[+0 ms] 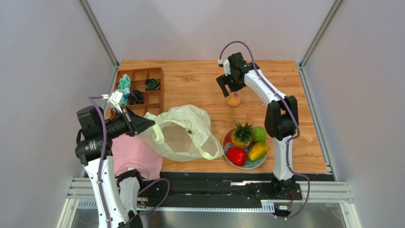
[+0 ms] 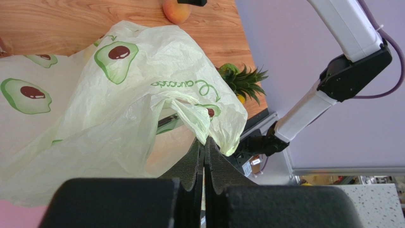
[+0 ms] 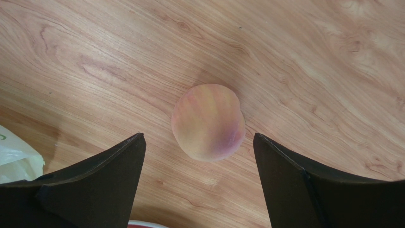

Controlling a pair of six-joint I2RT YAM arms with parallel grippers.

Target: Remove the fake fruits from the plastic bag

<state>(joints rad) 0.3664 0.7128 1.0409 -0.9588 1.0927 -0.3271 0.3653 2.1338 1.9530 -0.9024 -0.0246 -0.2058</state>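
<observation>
**Near edge.** The pink cloth (image 1: 135, 154) lies at 8 o'clock on the desk (image 1: 199, 78). The left end effector (image 2: 204, 156) is above the cloth. Its jaws are fully closed and pinch a fold at the bag's rim.

**Bag.** The bag (image 1: 183, 133) lies just left of the desk centre, at 7 o'clock. It spreads from the pinched rim toward 3 o'clock. Its left edge overlaps the cloth and its right edge reaches the plate. The film is translucent, and the wood grain shows through it. Avocado prints face up.

**Plate.** The plate (image 1: 227, 138) sits at 5 o'clock, just beside the bag. Four fruits rest on it and touch one another:
- pineapple (image 1: 242, 134) at 11 o'clock on the plate, crown upward
- green ball (image 1: 259, 133) at 1 o'clock
- mango (image 1: 258, 151) at 4 o'clock
- red pepper (image 1: 236, 156) at 7 o'clock

**Middle.** The peach (image 3: 208, 122) rests on bare wood at 12 o'clock from the plate, well apart from the bag. The right end effector (image 1: 232, 91) is directly above it, open wide. One finger stands on each side of the peach with a clear gap, and neither touches it.

**Far left.** A wooden compartment tray (image 1: 161, 95) sits at 10 o'clock. Small dark and teal items lie in several cells, too small to identify.
</observation>
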